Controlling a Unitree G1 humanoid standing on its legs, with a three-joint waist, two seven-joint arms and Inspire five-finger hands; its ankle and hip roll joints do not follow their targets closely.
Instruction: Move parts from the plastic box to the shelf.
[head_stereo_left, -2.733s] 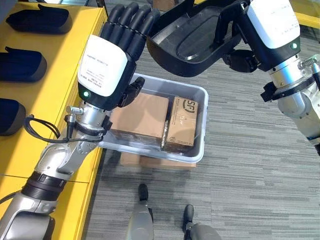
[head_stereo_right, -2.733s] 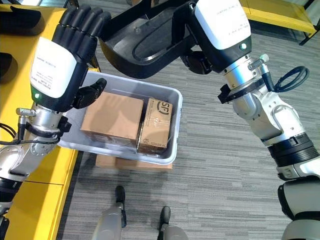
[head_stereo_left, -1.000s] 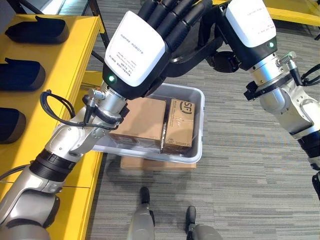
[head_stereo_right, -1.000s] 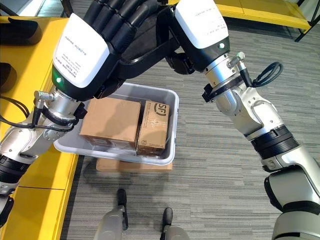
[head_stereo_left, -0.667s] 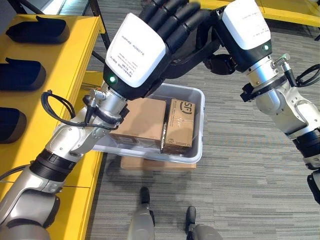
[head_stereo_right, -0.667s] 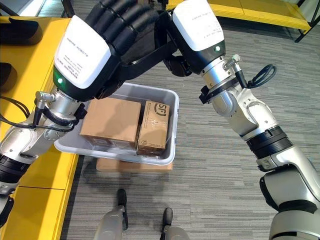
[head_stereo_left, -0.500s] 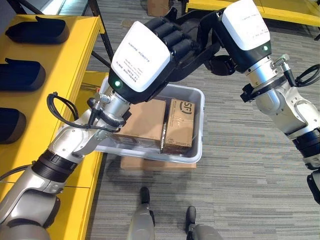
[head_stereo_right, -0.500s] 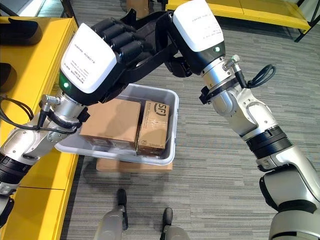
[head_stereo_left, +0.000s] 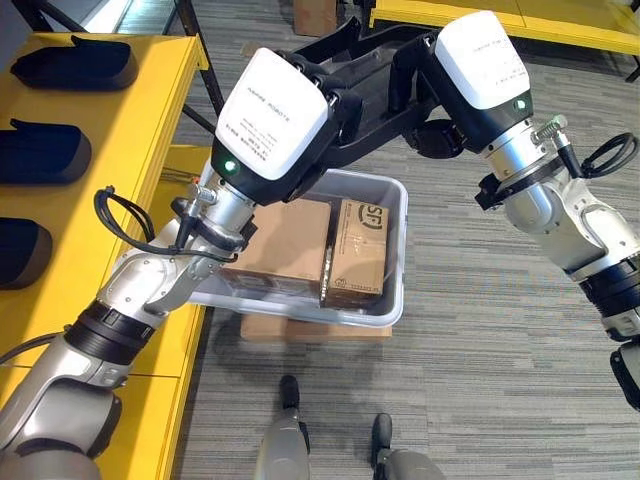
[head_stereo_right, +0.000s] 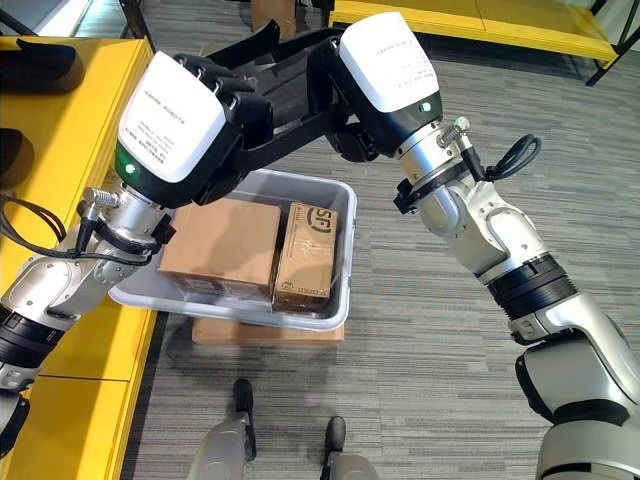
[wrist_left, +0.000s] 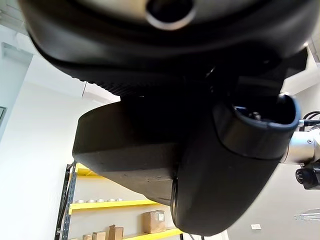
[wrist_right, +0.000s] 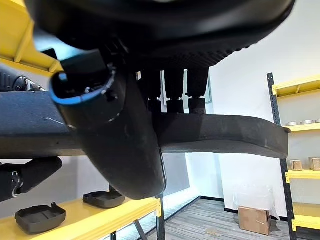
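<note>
A black moulded part (head_stereo_left: 372, 62) hangs in the air above the plastic box (head_stereo_left: 397, 262), higher than the shelf (head_stereo_left: 135, 110). My left hand (head_stereo_left: 272, 118) has its fingers curled over the part's near-left edge, its thumb (wrist_left: 227, 170) against the part (wrist_left: 125, 150). My right hand (head_stereo_left: 482, 68) grips the other end, fingers and thumb (wrist_right: 120, 145) clamped on the part (wrist_right: 225, 135). The clear box sits on the floor beside the shelf and holds two cardboard boxes (head_stereo_left: 290, 238) (head_stereo_left: 362, 250).
Three more black parts (head_stereo_left: 75, 62) (head_stereo_left: 40, 155) (head_stereo_left: 18, 252) lie in a row on the yellow shelf at the left. A flat cardboard sheet (head_stereo_left: 315, 328) lies under the plastic box. Grey carpet spreads to the right. Another yellow shelf (head_stereo_right: 480, 25) stands at the back.
My left hand's fingers were straight against the part a second ago and have now curled round its edge. The part and right hand have shifted slightly left.
</note>
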